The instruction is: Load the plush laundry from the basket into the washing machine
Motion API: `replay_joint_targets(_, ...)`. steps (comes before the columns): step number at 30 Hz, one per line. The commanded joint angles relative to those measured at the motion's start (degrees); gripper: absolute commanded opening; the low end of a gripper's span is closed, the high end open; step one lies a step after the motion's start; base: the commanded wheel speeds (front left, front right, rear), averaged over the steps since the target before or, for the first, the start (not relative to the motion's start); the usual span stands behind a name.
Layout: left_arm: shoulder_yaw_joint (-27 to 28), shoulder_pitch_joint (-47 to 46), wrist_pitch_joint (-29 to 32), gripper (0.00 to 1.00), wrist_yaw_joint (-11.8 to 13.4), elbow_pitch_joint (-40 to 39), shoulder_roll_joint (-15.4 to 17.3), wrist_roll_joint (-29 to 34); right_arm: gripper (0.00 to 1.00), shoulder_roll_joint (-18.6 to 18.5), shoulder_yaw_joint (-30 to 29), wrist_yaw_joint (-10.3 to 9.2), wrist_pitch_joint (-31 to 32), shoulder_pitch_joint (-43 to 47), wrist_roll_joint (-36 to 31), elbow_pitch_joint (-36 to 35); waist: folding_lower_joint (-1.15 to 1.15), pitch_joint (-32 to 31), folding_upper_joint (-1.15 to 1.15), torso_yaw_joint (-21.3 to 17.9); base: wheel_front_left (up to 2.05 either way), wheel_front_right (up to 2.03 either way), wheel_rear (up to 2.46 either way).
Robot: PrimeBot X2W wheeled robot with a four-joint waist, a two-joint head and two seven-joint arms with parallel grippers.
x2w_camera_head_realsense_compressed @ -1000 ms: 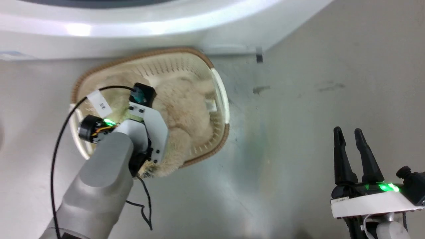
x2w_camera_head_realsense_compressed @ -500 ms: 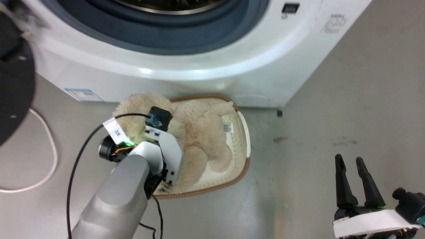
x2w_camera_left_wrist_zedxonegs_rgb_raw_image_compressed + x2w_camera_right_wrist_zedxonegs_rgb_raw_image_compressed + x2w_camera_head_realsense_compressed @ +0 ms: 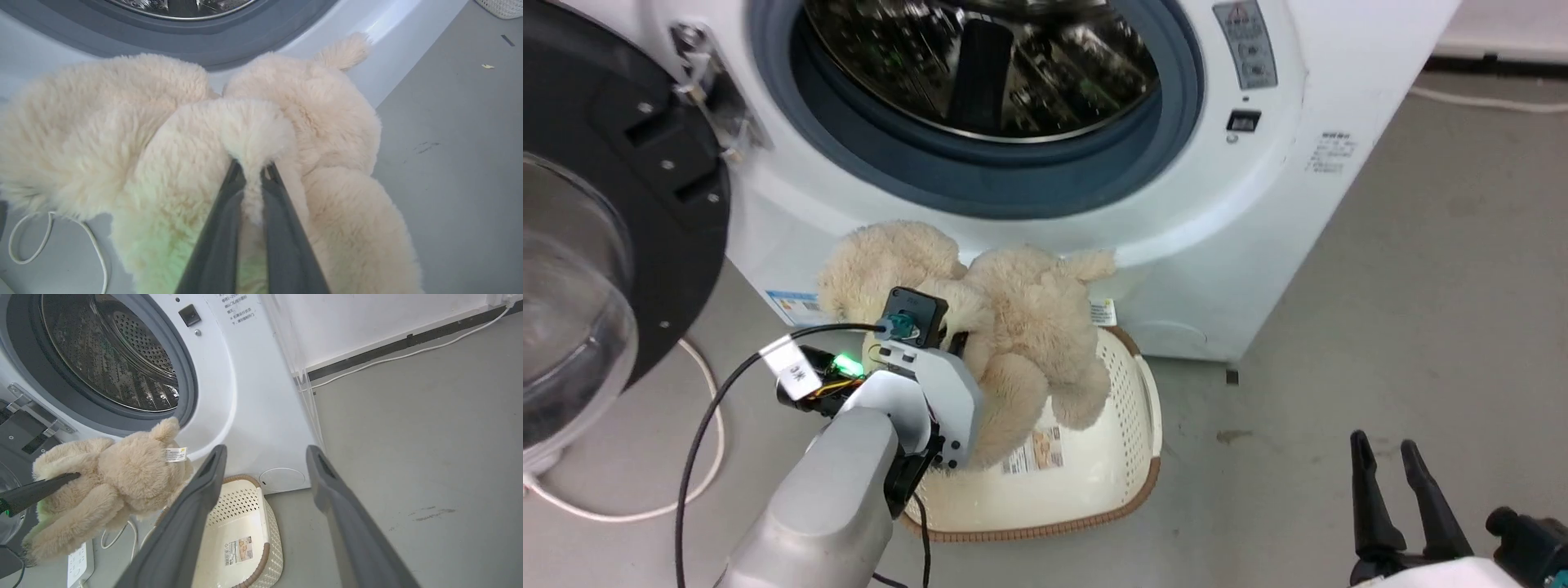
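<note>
The cream-beige plush toy (image 3: pixel 1021 327) hangs above the basket (image 3: pixel 1131 408), just below the washing machine's (image 3: pixel 1307 90) grey door seal. My left gripper (image 3: pixel 252 167) is shut on a fold of its fur, and the toy's limbs dangle toward the basket. In the right wrist view the plush toy (image 3: pixel 122 473) shows its white tag, with the basket (image 3: pixel 245 506) bare down to the label sticker. The steel drum (image 3: pixel 980 65) stands open. My right gripper (image 3: pixel 1382 443) is open over the floor at the lower right, holding nothing.
The black-framed glass door (image 3: pixel 621 204) is swung open at the left, close to my left arm. A white cable (image 3: pixel 621 510) loops on the floor under it. A power strip (image 3: pixel 79 561) lies left of the basket. Bare grey floor spreads to the right.
The head camera has tilted up, bringing the drum into view. My left gripper has lifted the plush toy up out of the basket toward the door opening. The right gripper has stayed open.
</note>
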Motion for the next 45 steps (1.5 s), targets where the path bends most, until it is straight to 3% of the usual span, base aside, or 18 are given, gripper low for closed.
replay_joint_targets(1,0.43,0.83,-1.79,0.0,0.55,-0.92,-0.04,-0.34,1.0,-0.03,-0.27,0.05,-0.25,1.26,-0.51,0.35,0.02,-1.81,0.0,0.63,0.0,0.0,0.0)
replay_joint_targets(16,5.21,-1.3,-14.57,0.0,4.15,-3.37,-0.78,-3.11,1.0,-0.03,-0.61,0.05,-0.25,3.71,-1.13,-0.22,0.02,-4.09,0.0,-0.19,0.0,0.0,0.0)
replay_joint_targets(25,9.06,-10.39,-18.11,0.0,4.76,-2.53,-0.33,-4.49,1.0,-0.03,-0.38,0.05,-0.25,1.58,-1.47,-2.32,0.02,3.65,0.0,-2.41,0.0,0.0,0.0)
replay_joint_targets(45,14.87,-25.49,-19.19,0.0,5.33,-1.17,1.36,-4.1,1.0,-0.03,0.38,0.05,-0.25,-2.38,-0.8,-5.38,0.02,16.46,0.0,-8.52,0.0,0.0,0.0)
